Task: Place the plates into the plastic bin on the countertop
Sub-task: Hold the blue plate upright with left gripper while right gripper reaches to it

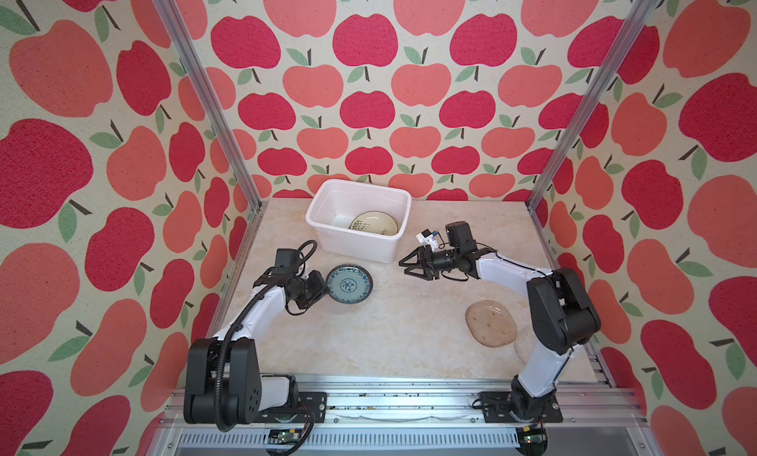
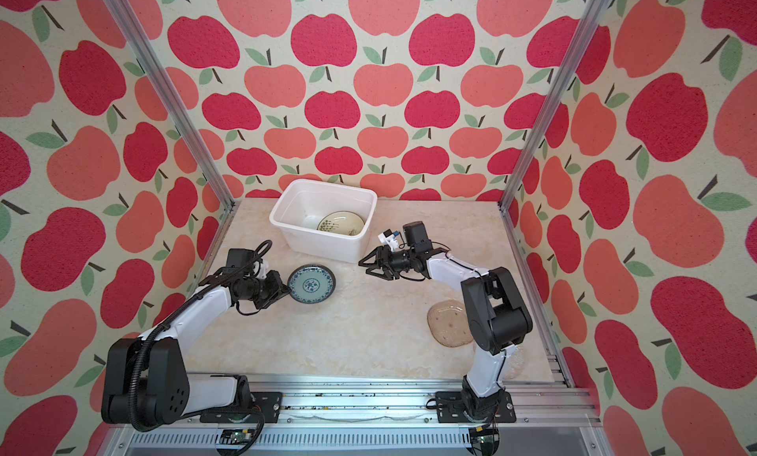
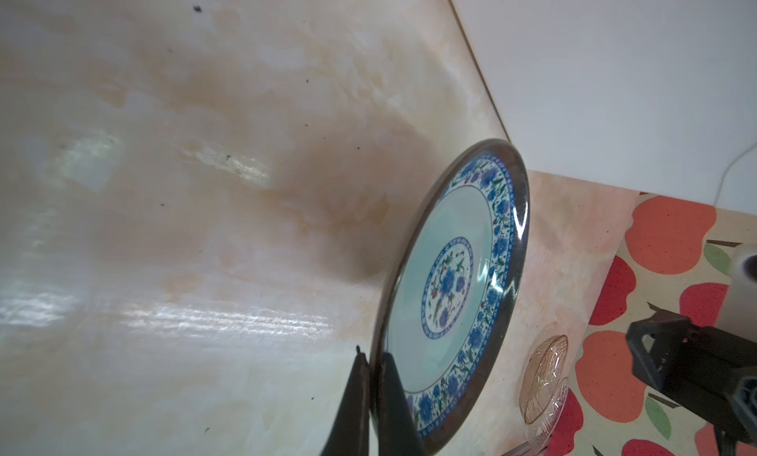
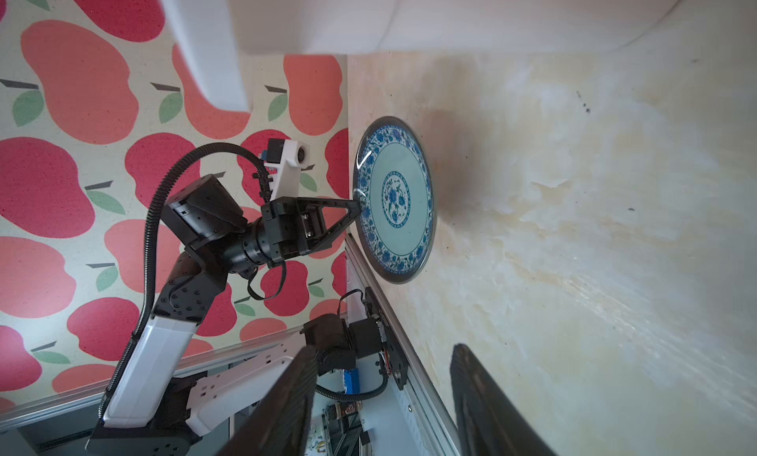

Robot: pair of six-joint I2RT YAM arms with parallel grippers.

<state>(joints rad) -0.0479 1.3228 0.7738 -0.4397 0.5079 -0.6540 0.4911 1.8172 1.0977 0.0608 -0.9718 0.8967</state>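
**Left fingers** (image 3: 354, 400): pinched narrow on the rim of the round blue-patterned plate with a pale turquoise well (image 3: 450, 294), one finger above the rim and one below. The grip takes only a small bite of the edge.

**Held plate:** left of centre in both top views (image 1: 349, 284). It appears raised and tilted, since its shadow falls apart from it on the cream marble-patterned desk (image 1: 389, 351).

**Right fingers** (image 4: 479, 400): spread about half wide and empty. In a top view they hover right of centre (image 1: 418, 274), just beside the near right corner of the white translucent rectangular plastic bin (image 1: 352, 245).

**Bin:** at upper centre, near the back wall. A round cream plate with a reed motif (image 1: 373, 223) lies on its right side; its left side looks empty.

**Waiting plates:** an amber glass plate (image 1: 490, 323) and a clear glass plate (image 1: 526, 345), the latter partly under the right arm, lie at lower right on the desk.

**Step in hand, as judged:** carrying the blue plate to the centre, toward the right fingers. Done well, the plate is:
- kept near level so it does not swing in the thin rim grip;
- lifted clear of the desk.
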